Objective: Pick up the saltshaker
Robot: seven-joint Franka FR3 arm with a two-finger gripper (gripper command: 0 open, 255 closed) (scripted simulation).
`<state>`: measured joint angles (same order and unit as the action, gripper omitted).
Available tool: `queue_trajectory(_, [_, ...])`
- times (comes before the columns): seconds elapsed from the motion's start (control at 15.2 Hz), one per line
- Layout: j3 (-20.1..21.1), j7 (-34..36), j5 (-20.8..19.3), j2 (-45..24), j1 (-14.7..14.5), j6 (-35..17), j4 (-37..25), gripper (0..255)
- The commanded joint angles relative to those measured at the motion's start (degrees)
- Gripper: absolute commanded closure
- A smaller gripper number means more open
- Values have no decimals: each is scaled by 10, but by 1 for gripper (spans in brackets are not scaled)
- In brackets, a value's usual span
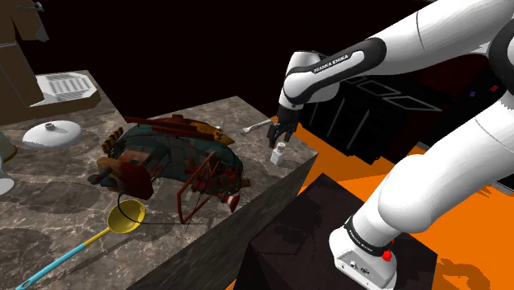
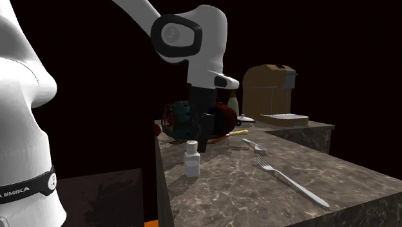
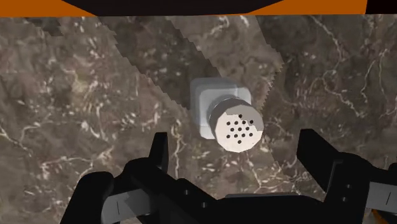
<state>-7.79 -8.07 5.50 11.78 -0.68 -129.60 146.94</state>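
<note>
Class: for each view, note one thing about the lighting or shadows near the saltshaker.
Shoulder view: shadow of the arm darkens the orange floor. Second exterior view: dim marble counter, pale saltshaker, black area behind. Wrist view: jagged-edged shadows cross the counter around the saltshaker.

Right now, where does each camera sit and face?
Shoulder view: behind the stand, looking down over the counter; arm and gripper above the saltshaker.
Second exterior view: low beside the arm, looking along the counter; arm and gripper.
Wrist view: at the arm's end, looking down onto the saltshaker; open gripper.
All three share the saltshaker.
</note>
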Motion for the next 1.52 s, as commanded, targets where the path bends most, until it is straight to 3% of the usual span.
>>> queue_trajectory(0.0, [0,-3,4,-13,-1,-16,4,0])
queue_trajectory(0.33, [-1,-11,11,-36,-3,-48,13,0])
queue_trajectory(0.4, [-2,-11,11,-36,-3,-48,13,255])
queue_trajectory(0.99, [-1,-11,11,-36,-3,-48,12,255])
queue_trajectory(1.45, [1,3,-2,7,0,14,-7,255])
